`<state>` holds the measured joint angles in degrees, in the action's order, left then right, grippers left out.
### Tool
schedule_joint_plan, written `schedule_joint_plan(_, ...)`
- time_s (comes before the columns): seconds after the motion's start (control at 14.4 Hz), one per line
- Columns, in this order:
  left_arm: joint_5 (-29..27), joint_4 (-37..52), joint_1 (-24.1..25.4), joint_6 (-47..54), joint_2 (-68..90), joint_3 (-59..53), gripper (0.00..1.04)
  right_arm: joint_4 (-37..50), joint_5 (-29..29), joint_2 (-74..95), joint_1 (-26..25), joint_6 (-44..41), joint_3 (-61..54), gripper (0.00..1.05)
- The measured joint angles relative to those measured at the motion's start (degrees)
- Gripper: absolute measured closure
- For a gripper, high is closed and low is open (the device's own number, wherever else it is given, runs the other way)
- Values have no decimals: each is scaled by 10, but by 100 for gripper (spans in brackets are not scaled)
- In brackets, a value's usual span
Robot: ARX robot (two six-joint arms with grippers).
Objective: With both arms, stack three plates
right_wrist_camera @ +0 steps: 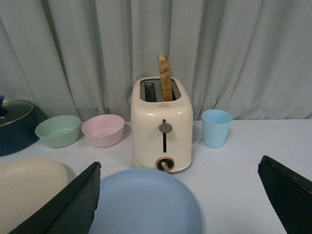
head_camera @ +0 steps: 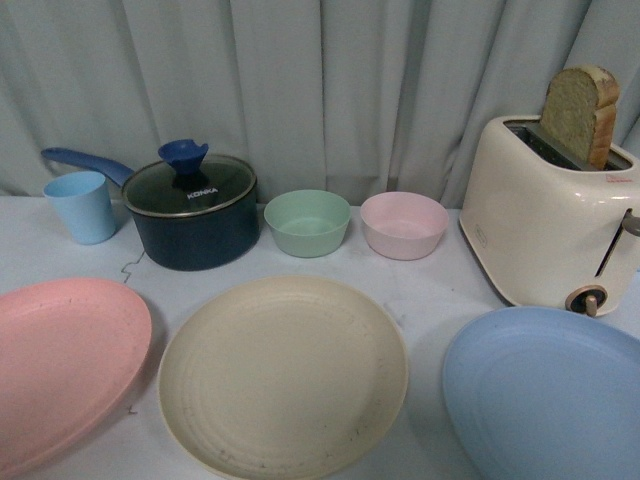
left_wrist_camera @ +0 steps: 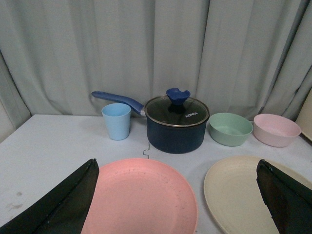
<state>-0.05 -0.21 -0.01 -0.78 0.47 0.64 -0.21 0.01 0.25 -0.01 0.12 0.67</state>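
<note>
The three plates lay flat in a row on the pale surface point(head_camera: 440, 285), near its front edge, each apart from the others.

1. The pink plate point(head_camera: 65, 365) was furthest left and was cut off by the frame edge.
2. The cream plate point(head_camera: 283, 373) was in the middle.
3. The light blue plate point(head_camera: 548, 392) was furthest right, just in front of the toaster point(head_camera: 545, 225).

None was stacked on another.

Behind the plates, along the grey curtain point(head_camera: 330, 80), stood from left to right:
- a light blue cup point(head_camera: 82, 205);
- a dark blue saucepan point(head_camera: 195, 225) with a glass lid point(head_camera: 190, 187), its handle reaching behind the cup;
- a green bowl point(head_camera: 307, 222);
- a pink bowl point(head_camera: 403, 224);
- the cream toaster, with a slice of bread point(head_camera: 580, 113) upright in one slot.

In the left wrist view, the left claw point(left_wrist_camera: 176, 165) was spread wide and held nothing. The pink plate point(left_wrist_camera: 141, 200) showed between its black fingers point(left_wrist_camera: 63, 204).

In the right wrist view, the right claw point(right_wrist_camera: 178, 165) was likewise spread wide and held nothing. The light blue plate point(right_wrist_camera: 146, 204) showed between its fingers point(right_wrist_camera: 68, 207). A second blue cup point(right_wrist_camera: 216, 127) stood near the toaster point(right_wrist_camera: 162, 124), on the side away from the bowls.

Whether either claw touched its plate could not be told.
</note>
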Motion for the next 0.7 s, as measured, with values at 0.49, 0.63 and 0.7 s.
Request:
schedule_joint_plan(0.49,26,81,88,-47,332,118,7,0,0,0,0,0,0,6)
schedule_joint_plan(0.63,115,232,144,-28,542,189,7,0,0,0,0,0,0,6)
schedule_joint_plan(0.7,126,282,164,-8,642,233,7,0,0,0,0,0,0,6)
